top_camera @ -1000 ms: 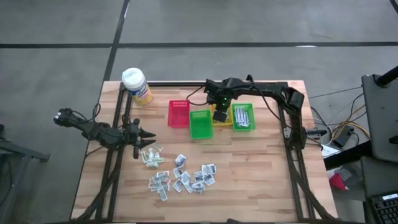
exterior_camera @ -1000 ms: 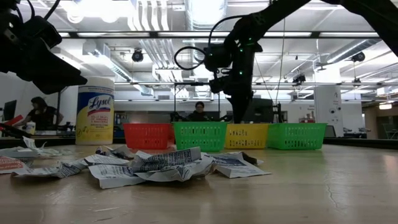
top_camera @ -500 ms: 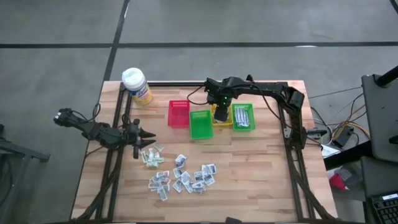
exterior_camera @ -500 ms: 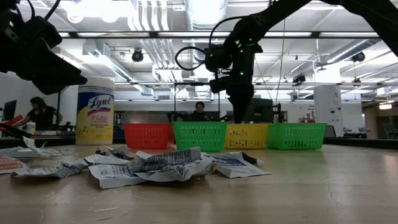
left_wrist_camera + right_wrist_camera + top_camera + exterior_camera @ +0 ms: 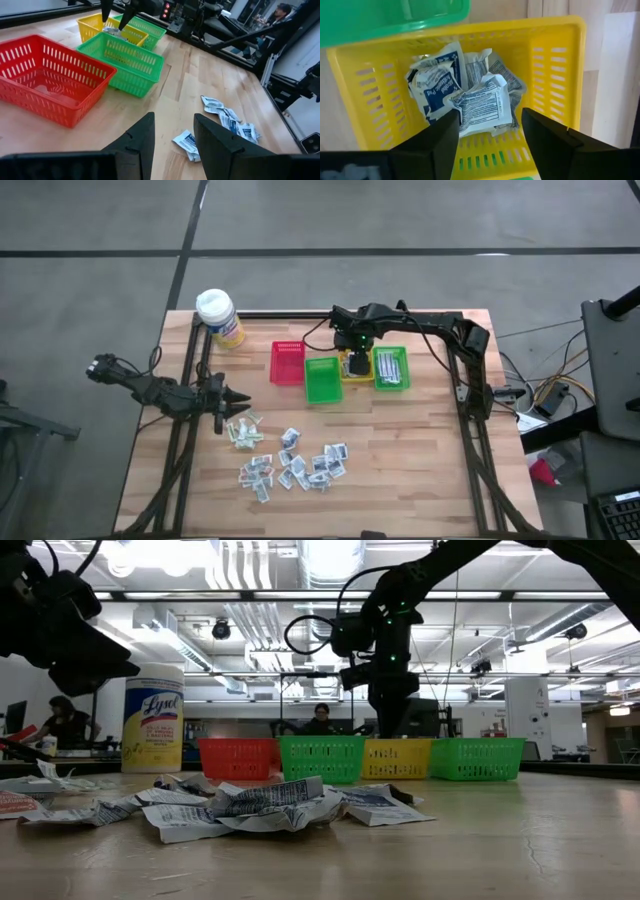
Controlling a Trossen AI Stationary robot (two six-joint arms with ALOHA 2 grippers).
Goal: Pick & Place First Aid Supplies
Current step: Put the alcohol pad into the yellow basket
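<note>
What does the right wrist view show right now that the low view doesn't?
Only the right wrist view: packets lying inside the yellow bin, with the right gripper open above them, holding nothing. Only the low view: the loose packet pile on the table, the wipes canister, the red bin and both green bins. Both show the yellow bin and the right gripper over it.
</note>
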